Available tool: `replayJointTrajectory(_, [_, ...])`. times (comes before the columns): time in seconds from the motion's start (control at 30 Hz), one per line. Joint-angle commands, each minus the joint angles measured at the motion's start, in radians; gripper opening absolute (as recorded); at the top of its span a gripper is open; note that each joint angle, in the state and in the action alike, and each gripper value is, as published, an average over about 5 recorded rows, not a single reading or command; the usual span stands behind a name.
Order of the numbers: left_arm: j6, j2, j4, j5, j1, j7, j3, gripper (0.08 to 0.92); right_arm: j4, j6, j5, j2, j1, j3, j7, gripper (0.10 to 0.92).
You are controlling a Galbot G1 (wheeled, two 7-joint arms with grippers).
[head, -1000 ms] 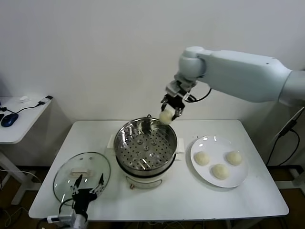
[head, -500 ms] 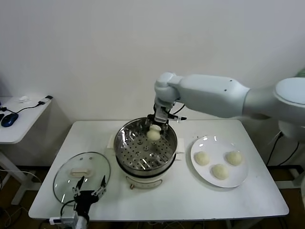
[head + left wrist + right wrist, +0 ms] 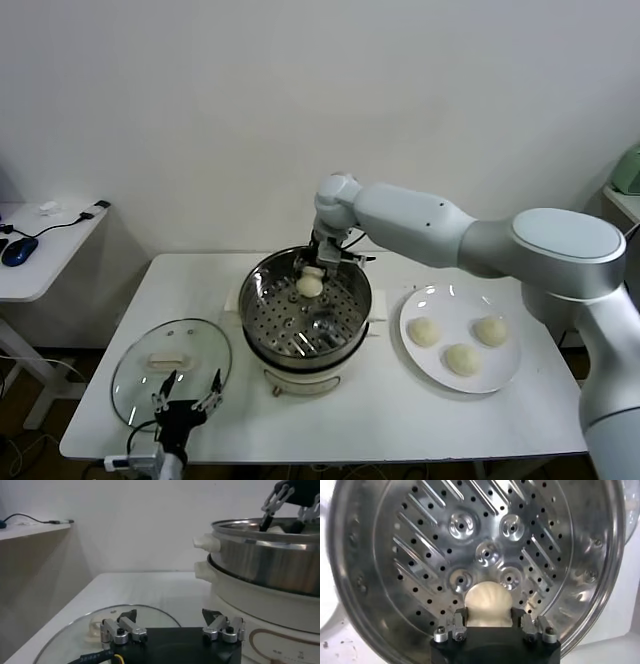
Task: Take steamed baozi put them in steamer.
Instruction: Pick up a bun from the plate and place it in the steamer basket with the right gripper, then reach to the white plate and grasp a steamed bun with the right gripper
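The white tabletop (image 3: 400, 410) carried everything, and a second white side table (image 3: 45, 255) stood off at its nine o'clock with a dark mouse (image 3: 18, 250) and a cable on it. The steamer (image 3: 306, 312), a shiny steel pot with a perforated tray on a cream-white base, sat near the middle of the tabletop. At its three o'clock, just beside it, lay a flat white plate (image 3: 430, 365) holding three steamed baozi (image 3: 463, 358), grouped close together toward the plate's centre. At the steamer's eight o'clock a round glass lid (image 3: 135, 365) lay flat on the tabletop.

The right arm reached in from three o'clock and bent down over the steamer's far rim, partly hiding that rim from the head camera. The right hand (image 3: 312, 272) was lowered inside the pot, its fingers (image 3: 459, 620) opening on either side of the fourth baozi (image 3: 487, 603), which sat low over the perforated tray toward the twelve o'clock side of the pot. Whether that bun touched the tray could not be told.

The left hand (image 3: 184, 399) waited low at the tabletop's near edge, over the six o'clock rim of the glass lid, fingers spread apart and holding nothing.
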Motion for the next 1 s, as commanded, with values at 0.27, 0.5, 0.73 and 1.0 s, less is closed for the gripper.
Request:
replayJointTrajectory(0.27, [0.001,-0.006,-0.031,0.011,0.01,0.003,0.008,0.823,0.108,0.017,0.282,-0.074,0.151,-0.051,-0.108,0.822])
replayJointTrajectory(0.5, [-0.008,-0.006,-0.043,0.015,0.012,0.002,0.012,0.823,0.26,-0.238,0.691,-0.285,0.39,-0.227,-0.173,0.823])
replayJointTrajectory(0.73, [-0.024,-0.004,-0.041,0.011,0.011,-0.001,0.012,0.823,0.436,-0.65,0.911,-0.521,0.584,-0.528,-0.088,0.823])
replayJointTrajectory(1.0, [-0.053,0.0,-0.028,0.005,0.003,0.0,0.007,0.823,0.576,-0.872,0.911,-0.699,0.523,-0.681,0.023,0.822])
